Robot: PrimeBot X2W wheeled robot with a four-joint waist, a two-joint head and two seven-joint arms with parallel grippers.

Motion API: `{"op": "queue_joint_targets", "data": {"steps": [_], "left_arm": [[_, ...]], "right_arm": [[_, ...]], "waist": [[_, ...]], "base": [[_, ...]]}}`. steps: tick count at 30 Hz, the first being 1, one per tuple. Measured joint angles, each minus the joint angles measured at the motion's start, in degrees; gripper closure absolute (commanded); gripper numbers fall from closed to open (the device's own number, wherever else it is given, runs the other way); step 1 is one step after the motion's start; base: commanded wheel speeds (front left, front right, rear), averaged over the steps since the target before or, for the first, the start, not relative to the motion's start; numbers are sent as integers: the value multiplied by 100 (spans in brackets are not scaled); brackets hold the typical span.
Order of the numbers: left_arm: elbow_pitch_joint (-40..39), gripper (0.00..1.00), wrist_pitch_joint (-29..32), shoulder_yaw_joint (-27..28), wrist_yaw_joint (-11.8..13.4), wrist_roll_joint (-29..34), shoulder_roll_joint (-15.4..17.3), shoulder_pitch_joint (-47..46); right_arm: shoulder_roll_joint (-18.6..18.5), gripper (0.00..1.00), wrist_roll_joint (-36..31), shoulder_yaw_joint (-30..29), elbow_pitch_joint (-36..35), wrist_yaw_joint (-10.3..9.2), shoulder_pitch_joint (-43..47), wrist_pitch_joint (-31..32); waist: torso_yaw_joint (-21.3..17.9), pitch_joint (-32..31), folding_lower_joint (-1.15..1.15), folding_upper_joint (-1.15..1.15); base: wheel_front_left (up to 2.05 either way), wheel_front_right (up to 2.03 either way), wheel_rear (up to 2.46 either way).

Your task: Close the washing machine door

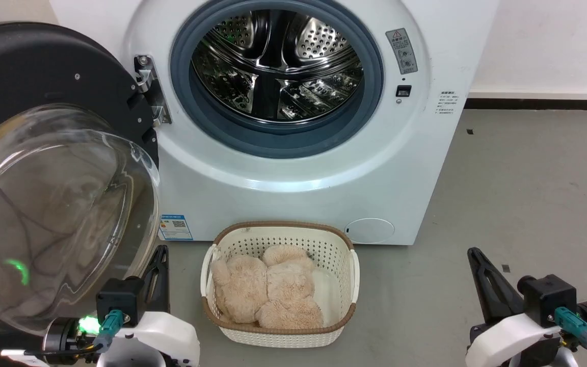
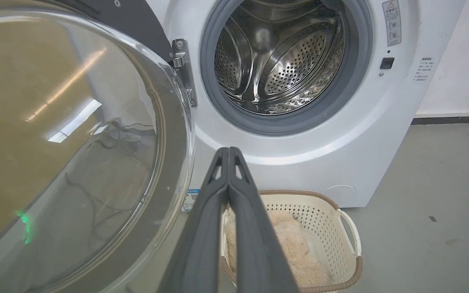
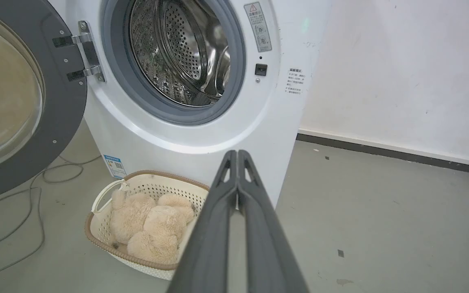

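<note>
The washing machine door hangs wide open on its hinge at the left of the white washer, its glass bowl bulging toward me. The steel drum lies exposed inside the grey rubber ring. My left gripper is shut and holds nothing, low at the lower left, just right of the door's glass bowl and apart from it. My right gripper is shut on nothing too, low at the lower right over the floor. In the right wrist view the door stands at the far left.
A cream laundry basket with a beige plush toy sits on the grey floor before the washer, between my arms. Cables lie on the floor under the door. A white wall with a dark skirting runs right of the washer.
</note>
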Motion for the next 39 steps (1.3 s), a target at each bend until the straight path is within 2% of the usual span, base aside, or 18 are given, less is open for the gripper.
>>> {"op": "queue_joint_targets", "data": {"steps": [25, 26, 38, 39], "left_arm": [[0, 100, 0, 0, 0, 0, 0, 1], [3, 0, 0, 1, 8, 0, -1, 0], [2, 0, -85, -78, 146, -1, -1, -1], [-22, 95, -136, -112, 213, 0, 0, -5]], "right_arm": [[0, 100, 0, -1, 0, 0, 0, 0], [0, 0, 3, -1, 3, 0, 0, 0], [0, 0, 71, -92, 7, 0, 0, -91], [0, 0, 119, -148, 7, 0, 0, -120]], "waist": [[0, 0, 0, 0], [0, 0, 0, 0], [4, 19, 0, 0], [11, 31, 0, 0]], "base": [[0, 0, 0], [0, 0, 0], [0, 0, 0], [0, 0, 0]]}}
